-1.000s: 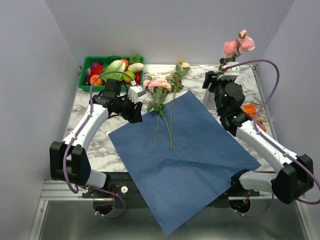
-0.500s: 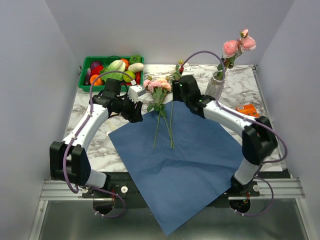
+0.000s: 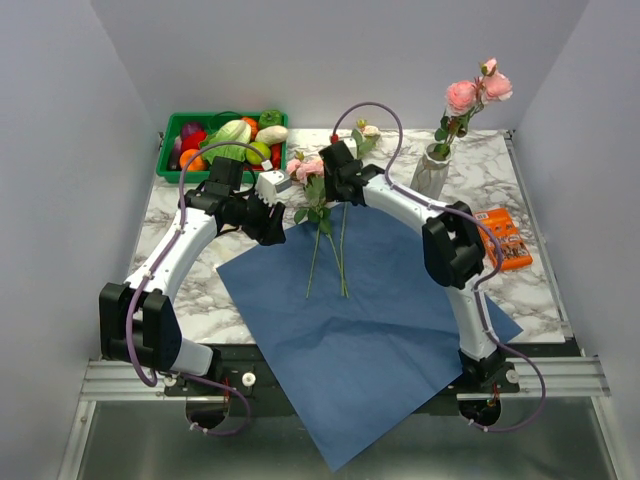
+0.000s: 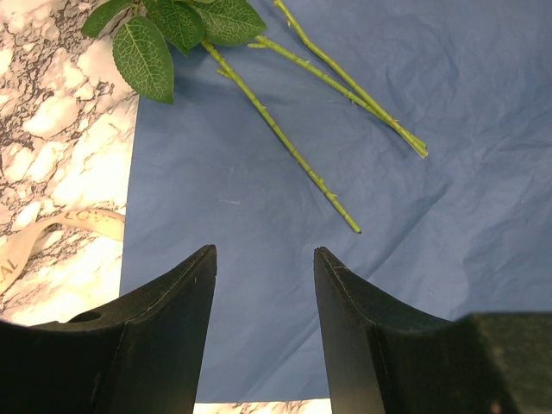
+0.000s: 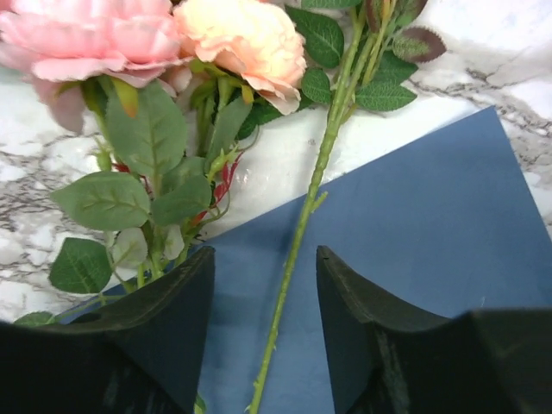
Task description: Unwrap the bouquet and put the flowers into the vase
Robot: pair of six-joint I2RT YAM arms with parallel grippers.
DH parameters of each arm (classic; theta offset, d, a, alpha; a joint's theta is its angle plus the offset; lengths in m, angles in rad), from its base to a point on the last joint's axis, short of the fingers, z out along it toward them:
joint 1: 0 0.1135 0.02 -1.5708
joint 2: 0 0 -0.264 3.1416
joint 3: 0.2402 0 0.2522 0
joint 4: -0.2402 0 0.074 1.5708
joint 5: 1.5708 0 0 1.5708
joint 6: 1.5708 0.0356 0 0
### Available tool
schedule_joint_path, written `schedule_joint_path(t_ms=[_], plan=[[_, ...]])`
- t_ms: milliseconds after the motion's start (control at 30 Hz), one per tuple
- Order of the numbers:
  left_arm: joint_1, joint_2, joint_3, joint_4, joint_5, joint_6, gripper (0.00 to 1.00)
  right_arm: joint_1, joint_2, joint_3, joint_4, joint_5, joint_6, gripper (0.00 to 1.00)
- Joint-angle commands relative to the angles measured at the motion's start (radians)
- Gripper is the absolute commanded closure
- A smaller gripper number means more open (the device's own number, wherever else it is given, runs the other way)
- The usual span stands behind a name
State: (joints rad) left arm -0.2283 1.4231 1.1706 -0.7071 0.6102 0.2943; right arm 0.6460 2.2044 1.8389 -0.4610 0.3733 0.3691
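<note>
Your right gripper (image 5: 263, 259) had swung from the vase (image 3: 431, 172), where one pink-bloomed stem stood, over to the flowers (image 3: 320, 190) lying on the blue paper (image 3: 400, 290). Its jaws were apart and narrowing astride a stem, so the next pick looked close. Your left gripper (image 4: 263, 254) hovered with its jaws apart and empty. The ribbon (image 4: 52, 228) showed only "AL"; the print on the orange packet (image 3: 503, 238) was unreadable.

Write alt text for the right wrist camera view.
The right gripper, jaws open, frames a green rose stem lying across blue paper and marble table. A pink bloom and a peach bloom with green leaves fill the upper left.
</note>
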Motion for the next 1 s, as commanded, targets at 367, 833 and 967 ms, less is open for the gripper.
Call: schedule_joint_path(t_ms=[367, 833, 967], plan=[[0.007, -0.030, 0.043, -0.028, 0.017, 0.028, 0.42, -0.031, 0.153, 0.157, -0.263, -0.053, 0.087, 0.47], [0.009, -0.052, 0.055, -0.054, 0.006, 0.055, 0.42, -0.039, 0.210, 0.197, -0.277, -0.126, 0.128, 0.68], [0.007, -0.056, 0.060, -0.057, 0.008, 0.057, 0.42, -0.039, 0.196, 0.172, -0.269, -0.136, 0.140, 0.96]])
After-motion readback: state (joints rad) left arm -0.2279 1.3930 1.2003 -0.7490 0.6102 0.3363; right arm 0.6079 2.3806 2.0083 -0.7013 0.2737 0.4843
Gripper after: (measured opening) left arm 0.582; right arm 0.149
